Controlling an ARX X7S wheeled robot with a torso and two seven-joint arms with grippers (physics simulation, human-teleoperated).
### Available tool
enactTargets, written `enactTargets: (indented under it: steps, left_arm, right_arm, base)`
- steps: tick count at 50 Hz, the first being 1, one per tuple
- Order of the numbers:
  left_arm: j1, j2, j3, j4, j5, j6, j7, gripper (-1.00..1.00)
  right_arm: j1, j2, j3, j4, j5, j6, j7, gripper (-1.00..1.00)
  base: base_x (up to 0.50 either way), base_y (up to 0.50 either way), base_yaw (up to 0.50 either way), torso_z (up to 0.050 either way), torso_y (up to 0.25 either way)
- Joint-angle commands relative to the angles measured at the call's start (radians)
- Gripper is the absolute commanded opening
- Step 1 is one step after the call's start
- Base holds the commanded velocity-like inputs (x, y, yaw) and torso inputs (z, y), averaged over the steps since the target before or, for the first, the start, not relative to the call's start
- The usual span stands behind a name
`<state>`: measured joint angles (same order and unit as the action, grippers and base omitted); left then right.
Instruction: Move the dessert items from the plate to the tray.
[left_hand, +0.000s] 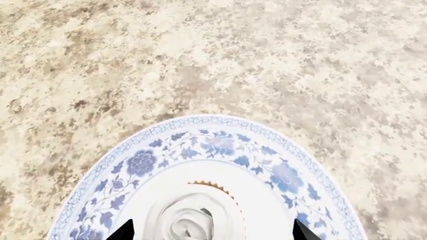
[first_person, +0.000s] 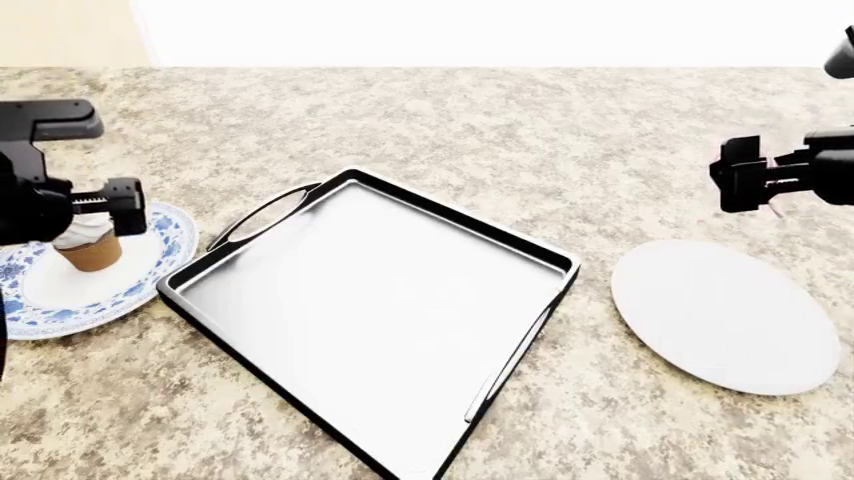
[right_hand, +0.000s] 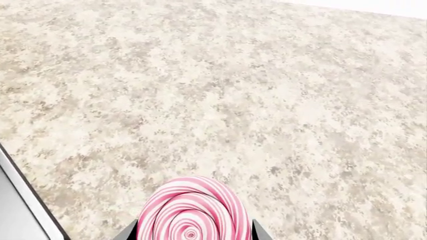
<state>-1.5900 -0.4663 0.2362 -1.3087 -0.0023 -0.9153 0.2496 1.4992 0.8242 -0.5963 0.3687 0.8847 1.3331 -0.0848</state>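
Pink spiral lollipop (right_hand: 192, 212) is riding pinched in the right gripper (right_hand: 193, 235) (light, brittle), while the left gripper (left_hand: 212, 231) is straddling, wide open, the soft-frosted cupcake (left_hand: 192, 215).

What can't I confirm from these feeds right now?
- Pink spiral lollipop: stick and grip cut off by the right wrist view's edge; barely visible behind the right gripper in head view.
- White-frosted cupcake: wrapper cut off in left wrist view; the left gripper hides any contact in head view.
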Motion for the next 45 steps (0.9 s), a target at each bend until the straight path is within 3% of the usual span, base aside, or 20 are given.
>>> enactTargets:
  steps: [1, 43, 44, 45]
  left_arm:
    - [0.017, 0.002, -0.011, 0.0, 0.001, 0.008, -0.007, 1.0]
    - [0.059, -0.002, -0.024, 0.0, 0.002, 0.038, -0.04, 1.0]
    - [0.06, -0.002, -0.025, 0.0, 0.002, 0.04, -0.043, -1.0]
    - [0.06, -0.003, -0.027, 0.0, 0.002, 0.043, -0.048, -1.0]
  right_arm:
    - [-0.001, 0.004, -0.005, -0.008, -0.004, -0.004, -0.004, -1.0]
    - [-0.007, 0.005, -0.015, -0.007, -0.004, -0.025, 0.002, -1.0]
    - [-0.007, 0.005, -0.015, -0.006, -0.004, -0.026, 0.002, -1.0]
    - [-0.007, 0.005, -0.015, -0.006, -0.004, -0.027, 0.003, -1.0]
  base:
    - [0.0, 0.0, 0.0, 0.0, 0.0]
    - [0.0, 0.0, 0.0, 0.0, 0.0]
    - [0.0, 0.0, 0.0, 0.0, 0.0]
    - [0.0, 0.0, 0.0, 0.0, 0.0]
